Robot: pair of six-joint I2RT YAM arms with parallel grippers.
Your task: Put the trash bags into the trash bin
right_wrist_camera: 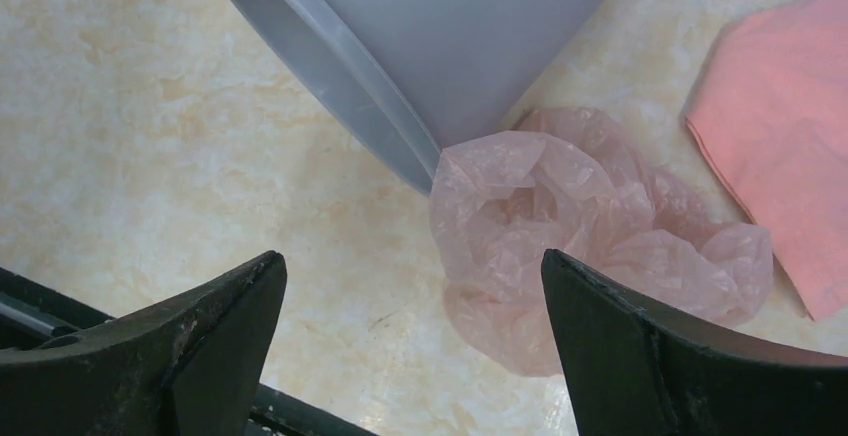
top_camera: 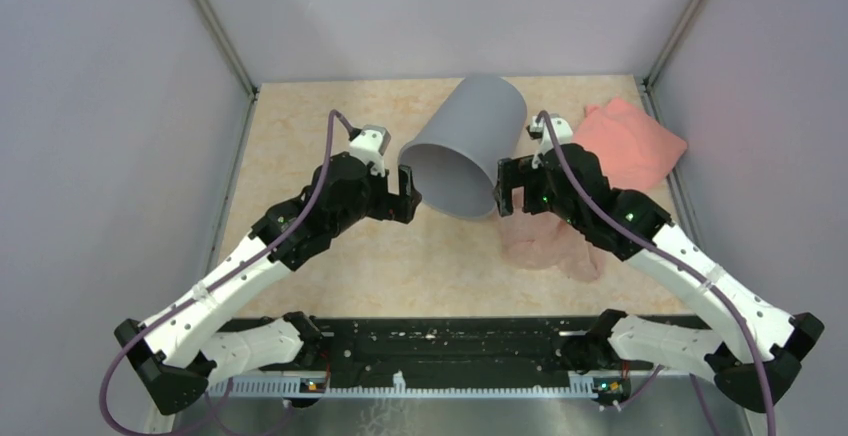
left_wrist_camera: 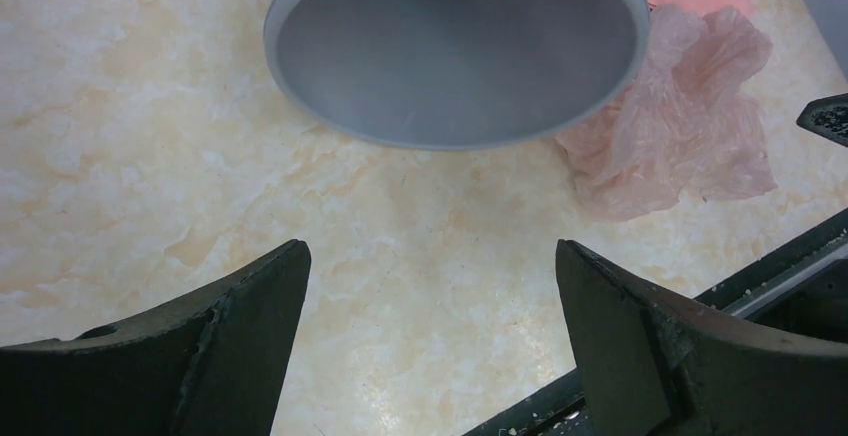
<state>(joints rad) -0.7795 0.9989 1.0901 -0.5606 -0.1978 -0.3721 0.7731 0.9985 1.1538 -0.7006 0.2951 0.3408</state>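
The grey trash bin [top_camera: 470,136] lies tipped on its side, its open mouth facing the arms; it also shows in the left wrist view [left_wrist_camera: 460,46] and the right wrist view [right_wrist_camera: 470,26]. The crumpled pale pink trash bag [top_camera: 545,244] lies on the table just right of the bin's rim, partly under my right arm; it also shows in the left wrist view [left_wrist_camera: 680,126] and the right wrist view [right_wrist_camera: 560,226]. My left gripper [top_camera: 408,196] [left_wrist_camera: 430,246] is open and empty at the rim's left edge. My right gripper [top_camera: 503,194] [right_wrist_camera: 412,254] is open and empty at the rim's right edge, above the bag's left side.
An opaque salmon-pink folded bundle [top_camera: 632,141] [right_wrist_camera: 790,136] lies at the back right, near the right wall. Grey walls enclose the marbled table [top_camera: 400,276] on three sides. A black rail [top_camera: 430,341] runs along the near edge.
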